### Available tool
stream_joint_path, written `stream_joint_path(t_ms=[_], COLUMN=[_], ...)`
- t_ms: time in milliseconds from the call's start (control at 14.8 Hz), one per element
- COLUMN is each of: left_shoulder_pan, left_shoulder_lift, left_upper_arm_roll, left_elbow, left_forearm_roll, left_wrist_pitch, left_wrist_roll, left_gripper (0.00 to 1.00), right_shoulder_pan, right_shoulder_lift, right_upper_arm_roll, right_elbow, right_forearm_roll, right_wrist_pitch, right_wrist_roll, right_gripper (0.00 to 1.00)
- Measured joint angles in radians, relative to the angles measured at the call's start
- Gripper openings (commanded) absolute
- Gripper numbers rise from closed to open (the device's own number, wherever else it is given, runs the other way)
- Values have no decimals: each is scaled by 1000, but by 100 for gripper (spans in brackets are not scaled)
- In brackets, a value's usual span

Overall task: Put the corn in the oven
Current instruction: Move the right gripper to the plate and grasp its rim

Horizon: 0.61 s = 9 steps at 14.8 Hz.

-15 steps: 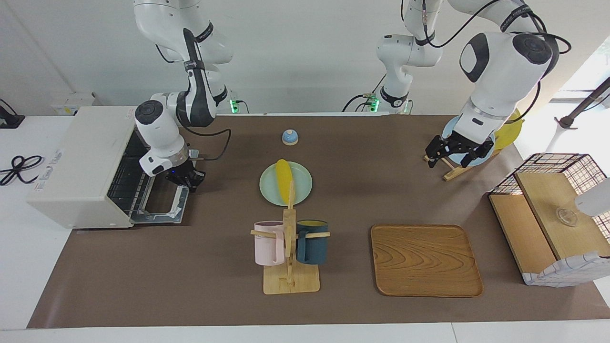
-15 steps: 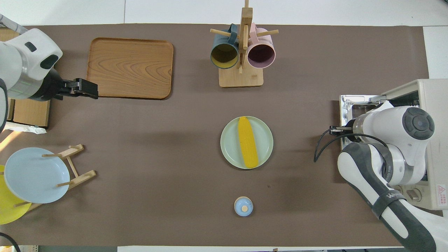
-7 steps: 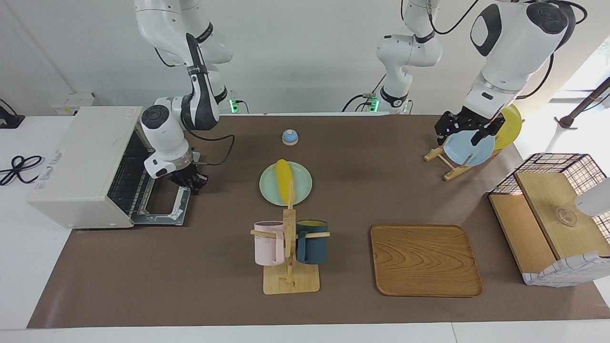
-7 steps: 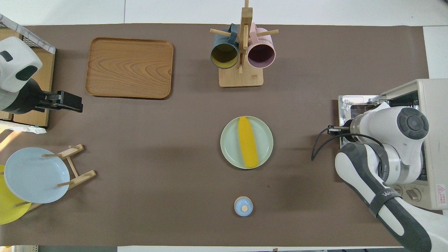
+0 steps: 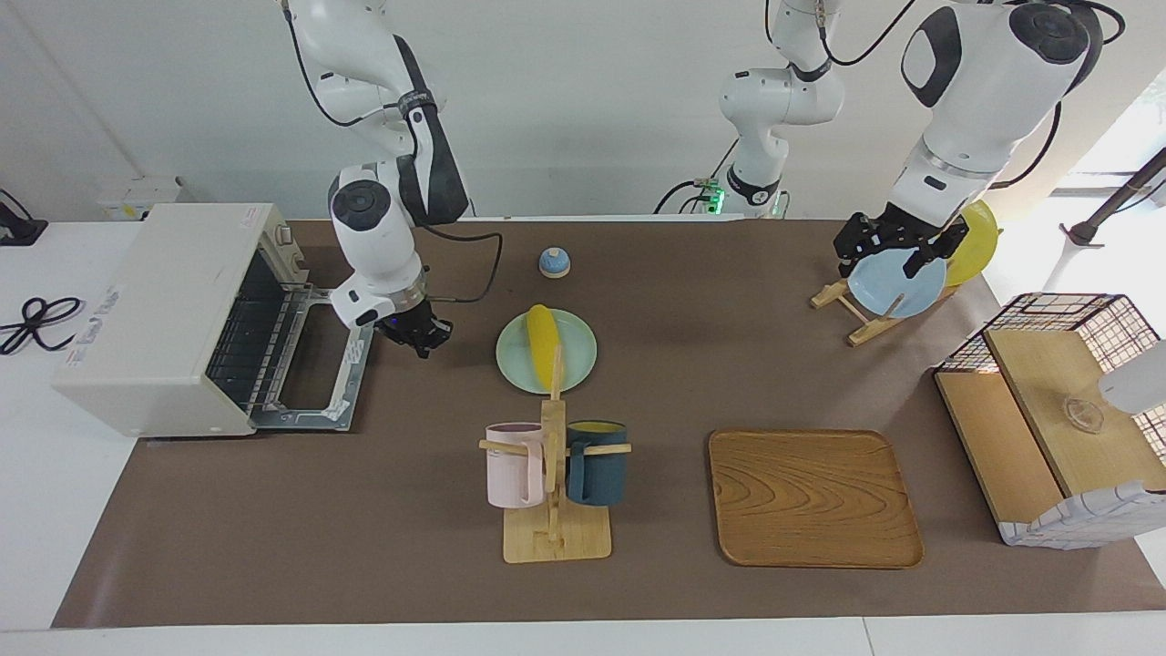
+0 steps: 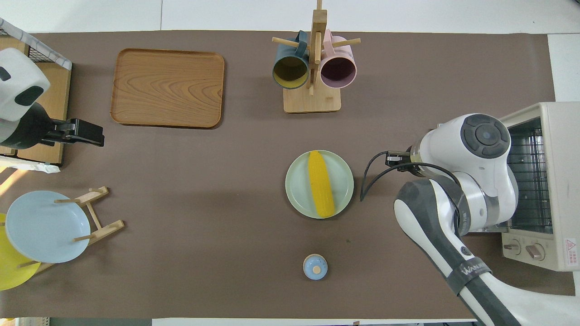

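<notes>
Moved off the oven point(image 5: 173, 310), door now down, rack exposed: right hand point(image 5: 417, 335), nothing held, fingers unreadable, between oven and corn point(image 5: 544, 344). Corn untouched on green plate point(image 5: 576, 357) beside oven; pickup likely next. Left hand point(image 5: 897, 244) open, waiting.

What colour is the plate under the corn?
Pale green plate, under the yellow corn; clearest in the overhead view.
</notes>
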Motion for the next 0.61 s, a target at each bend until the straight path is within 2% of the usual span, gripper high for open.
stream_joint_path(t_ms=[68, 135, 203, 610], left_shoulder_pan=[0, 0, -2, -10], left_shoulder_lift=[0, 0, 0, 0], left_upper_arm_roll=[-3, -4, -1, 21], left_elbow=[0, 1, 4, 18], left_forearm_roll=[0, 0, 0, 0], left_wrist_pitch=[0, -2, -5, -16], left_wrist_roll=[0, 0, 0, 0], left_gripper=[100, 100, 100, 100], right_shoulder_pan=[37, 79, 126, 361], right_shoulder_lift=[-2, -2, 0, 65], right_upper_arm_roll=[1, 3, 4, 9], right_elbow=[47, 86, 113, 212], right_forearm_roll=[0, 0, 0, -3], right_wrist_pitch=[-42, -63, -68, -56], right_wrist_roll=[43, 95, 142, 319], right_gripper=[28, 54, 74, 70])
